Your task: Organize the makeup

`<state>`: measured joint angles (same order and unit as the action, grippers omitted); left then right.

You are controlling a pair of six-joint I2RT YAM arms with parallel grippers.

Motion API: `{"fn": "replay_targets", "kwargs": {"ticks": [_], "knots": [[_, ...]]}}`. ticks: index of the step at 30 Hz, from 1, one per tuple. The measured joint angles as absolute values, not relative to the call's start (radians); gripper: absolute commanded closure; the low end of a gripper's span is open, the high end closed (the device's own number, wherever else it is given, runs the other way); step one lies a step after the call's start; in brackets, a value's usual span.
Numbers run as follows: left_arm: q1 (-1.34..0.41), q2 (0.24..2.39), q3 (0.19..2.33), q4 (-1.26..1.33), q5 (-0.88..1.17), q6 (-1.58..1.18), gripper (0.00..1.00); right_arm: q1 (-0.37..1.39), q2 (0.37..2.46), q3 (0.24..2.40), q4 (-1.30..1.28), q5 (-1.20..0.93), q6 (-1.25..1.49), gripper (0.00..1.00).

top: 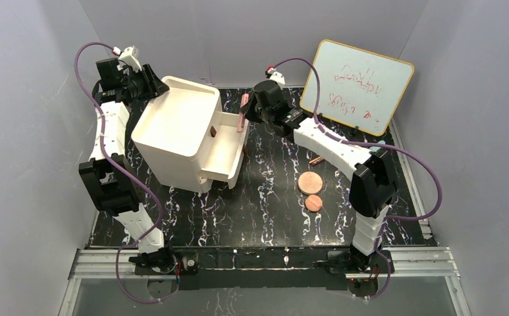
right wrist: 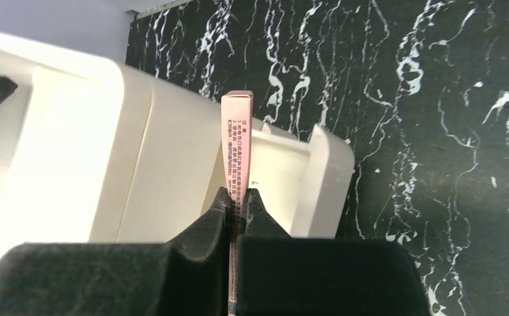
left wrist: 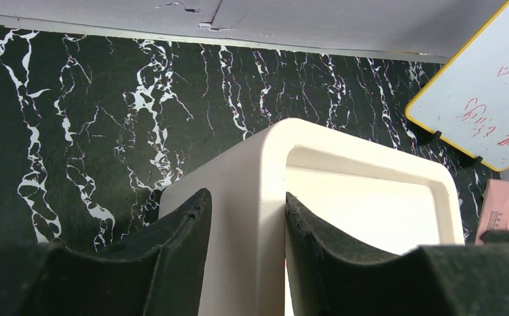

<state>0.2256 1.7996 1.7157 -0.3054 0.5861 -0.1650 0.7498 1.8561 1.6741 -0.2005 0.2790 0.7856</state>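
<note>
Pink stick in right hand, seemingly above open drawer

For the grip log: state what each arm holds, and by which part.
Left fingers clamp the white plastic drawer box by its upper rim wall. Right fingers pinch the slim pink makeup stick part-way along its length.

The top view looks down from high behind the robot, far enough off to take in the whole worktop. The left wrist view sits close behind the left claw, facing forward past its fingers. The right wrist view sits close behind the right claw, facing steeply down. All three share the white drawer unit at both claws.
</note>
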Motion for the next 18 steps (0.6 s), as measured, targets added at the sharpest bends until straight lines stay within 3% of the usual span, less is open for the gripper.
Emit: {"fn": "replay_targets", "kwargs": {"ticks": [18], "knots": [[0.226, 1.8, 1.716, -0.305, 0.586, -0.165, 0.59, 0.908, 1.866, 1.682, -0.218, 0.311, 0.816, 0.99]]}}
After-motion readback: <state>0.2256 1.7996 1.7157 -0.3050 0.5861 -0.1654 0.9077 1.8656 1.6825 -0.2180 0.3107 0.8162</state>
